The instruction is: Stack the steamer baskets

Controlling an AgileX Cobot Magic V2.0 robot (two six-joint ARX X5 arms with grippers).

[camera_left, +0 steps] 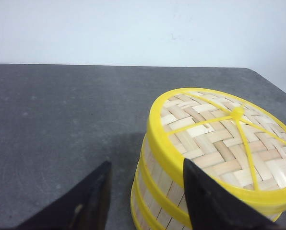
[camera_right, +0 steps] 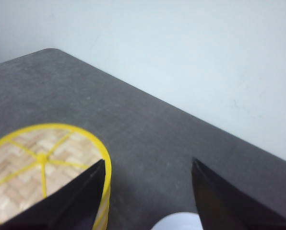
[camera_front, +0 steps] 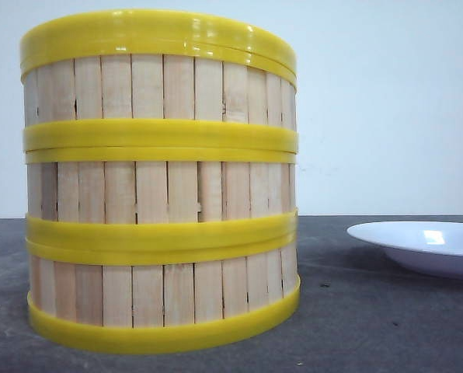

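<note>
Plain white wall point(camera_front: 387, 101) behind dark grey table point(camera_front: 371, 318).

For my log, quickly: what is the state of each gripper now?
Left gripper: open, holding nothing.
Right gripper: open, holding nothing.

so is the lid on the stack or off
On. The woven lid sits flush on top of the three stacked steamer baskets, its yellow rim capping the top one. Both wrist views show it covering the opening.
</note>
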